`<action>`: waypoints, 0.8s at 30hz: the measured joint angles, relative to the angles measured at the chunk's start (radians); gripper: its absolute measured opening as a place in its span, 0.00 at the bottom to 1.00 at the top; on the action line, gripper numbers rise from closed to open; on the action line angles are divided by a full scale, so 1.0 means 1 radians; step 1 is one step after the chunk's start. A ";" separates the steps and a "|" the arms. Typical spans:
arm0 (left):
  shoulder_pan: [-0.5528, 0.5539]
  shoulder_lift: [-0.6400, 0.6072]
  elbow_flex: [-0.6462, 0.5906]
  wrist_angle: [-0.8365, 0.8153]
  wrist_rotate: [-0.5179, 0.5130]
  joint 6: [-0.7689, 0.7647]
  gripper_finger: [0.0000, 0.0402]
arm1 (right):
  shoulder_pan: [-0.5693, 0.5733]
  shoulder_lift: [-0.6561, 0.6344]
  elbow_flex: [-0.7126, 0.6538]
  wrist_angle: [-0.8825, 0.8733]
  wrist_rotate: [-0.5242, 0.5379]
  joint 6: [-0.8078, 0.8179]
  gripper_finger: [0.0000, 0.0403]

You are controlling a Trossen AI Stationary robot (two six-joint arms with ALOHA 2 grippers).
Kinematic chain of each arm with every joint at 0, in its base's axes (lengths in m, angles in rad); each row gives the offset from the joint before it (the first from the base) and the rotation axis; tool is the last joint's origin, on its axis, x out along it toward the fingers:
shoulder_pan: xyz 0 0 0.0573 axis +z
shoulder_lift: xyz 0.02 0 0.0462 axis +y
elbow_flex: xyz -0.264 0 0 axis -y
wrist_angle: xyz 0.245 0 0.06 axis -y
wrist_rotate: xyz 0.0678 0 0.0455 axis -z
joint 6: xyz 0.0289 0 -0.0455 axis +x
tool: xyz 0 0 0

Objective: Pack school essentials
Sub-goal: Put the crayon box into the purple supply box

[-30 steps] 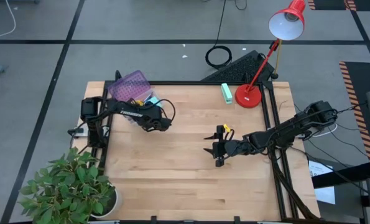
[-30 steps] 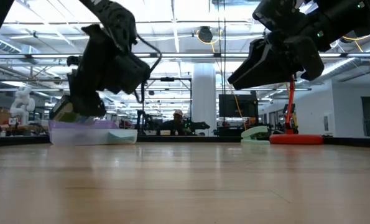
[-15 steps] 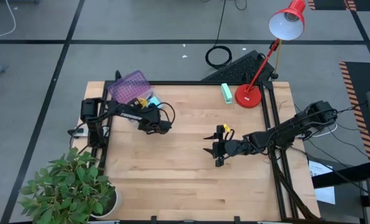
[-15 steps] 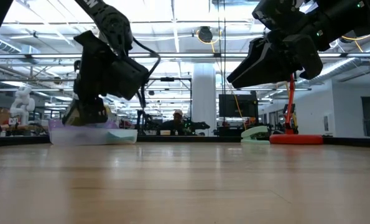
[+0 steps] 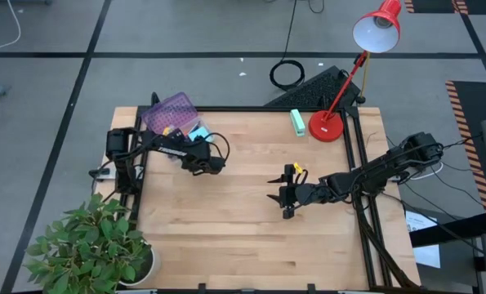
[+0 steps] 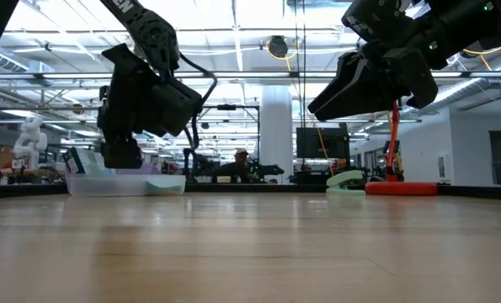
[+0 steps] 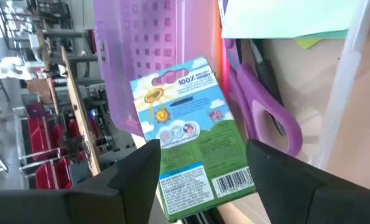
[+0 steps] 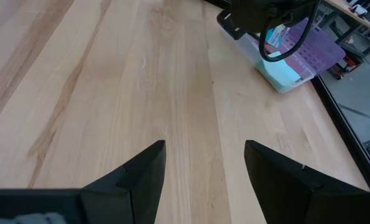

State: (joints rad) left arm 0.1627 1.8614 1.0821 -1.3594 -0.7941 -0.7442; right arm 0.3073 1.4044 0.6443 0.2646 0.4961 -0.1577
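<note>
High view: the left gripper (image 5: 214, 163) hovers beside the purple-lidded case (image 5: 171, 113) at the table's (image 5: 226, 229) far-left corner.

Left wrist view: fingers spread, empty; the crayon box (image 7: 191, 134) lies in the case, long axis parallel to the purple scissors (image 7: 265, 112).

Right gripper (image 5: 285, 196) open mid-table.

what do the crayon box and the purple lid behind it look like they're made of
Crayon box: seemingly glossy printed cardboard, with flat panels, artwork and a barcode. Purple lid: probably translucent plastic, since light passes through it and it has a moulded grid of small squares.
</note>
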 joint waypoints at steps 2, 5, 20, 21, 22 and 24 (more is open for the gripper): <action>0.000 0.000 0.000 0.000 0.008 -0.023 0.61 | 0.000 0.000 0.000 0.000 0.000 0.000 0.53; 0.001 0.000 0.000 -0.014 0.028 -0.105 0.61 | 0.000 0.000 0.000 0.000 0.000 0.000 0.53; 0.203 -0.211 0.029 -0.127 0.218 -0.375 0.61 | 0.000 0.000 0.000 0.007 0.000 -0.016 0.53; 0.214 -0.240 0.033 -0.127 0.219 -0.367 0.61 | -0.001 0.000 0.000 0.009 0.001 -0.022 0.53; 0.225 -0.268 0.039 -0.129 0.219 -0.360 0.61 | -0.002 0.000 0.001 0.008 0.000 -0.029 0.53; 0.256 -0.330 0.041 -0.113 0.242 -0.331 0.61 | -0.006 0.000 0.001 0.008 0.001 -0.039 0.53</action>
State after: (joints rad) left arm 0.4185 1.5313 1.1229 -1.4721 -0.5521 -1.0754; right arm 0.3010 1.4044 0.6449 0.2725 0.4969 -0.1971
